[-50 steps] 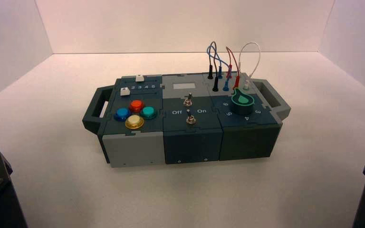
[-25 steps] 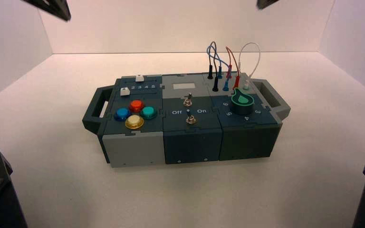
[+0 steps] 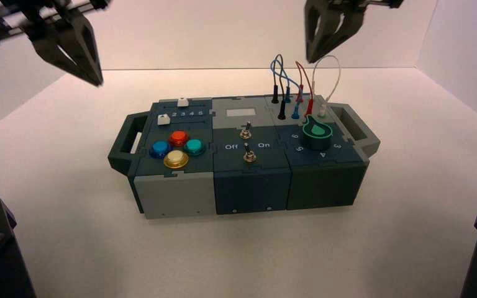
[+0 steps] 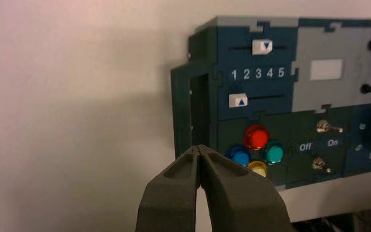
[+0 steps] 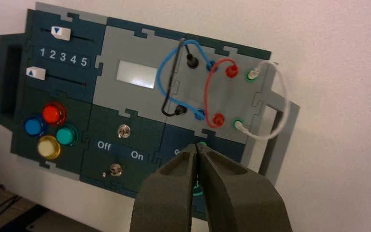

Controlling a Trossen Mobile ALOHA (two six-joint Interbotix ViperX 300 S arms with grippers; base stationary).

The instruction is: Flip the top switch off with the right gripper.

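Silver metal, the top switch sits mid-box beside the pale grey plate, beyond the other toggle. My right gripper, clenched, hovers above the far right; my left gripper waits above the far left.

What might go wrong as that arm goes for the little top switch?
The right gripper hangs beyond the box, near the upright wires; on its way to the top switch it might snag one. The knob stands beside the switches, so a low approach could bump it. The bottom switch sits close by and may get nudged instead.
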